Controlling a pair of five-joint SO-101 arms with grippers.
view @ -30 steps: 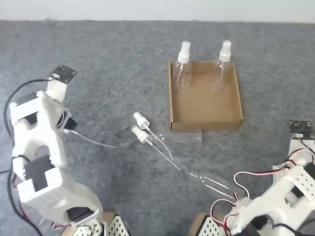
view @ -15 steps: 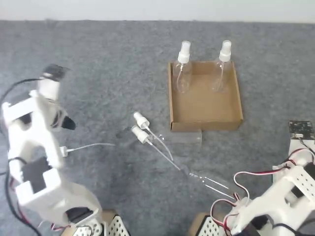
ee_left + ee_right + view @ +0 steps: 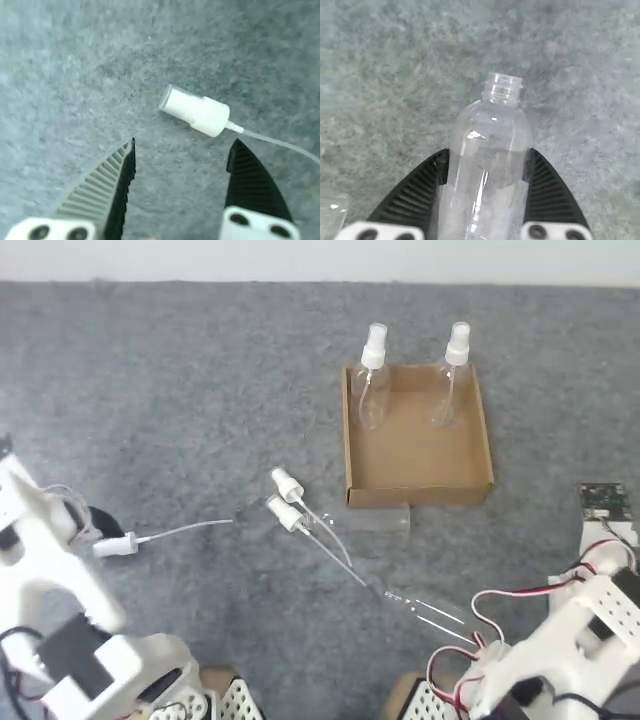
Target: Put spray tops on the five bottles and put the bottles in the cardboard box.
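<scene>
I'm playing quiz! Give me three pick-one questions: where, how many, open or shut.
1. Where do the capped clear plastic bottles stand? A) in the brown cardboard box B) on a chair C) in a gripper
2. How many white spray tops lie loose on the grey carpet? A) one B) three C) six
3. The left gripper is: A) holding a bottle B) holding a top C) open
1 A: both stand inside it. 2 B: two beside the box, one by the left gripper. 3 C: its jaws stand apart.
</scene>
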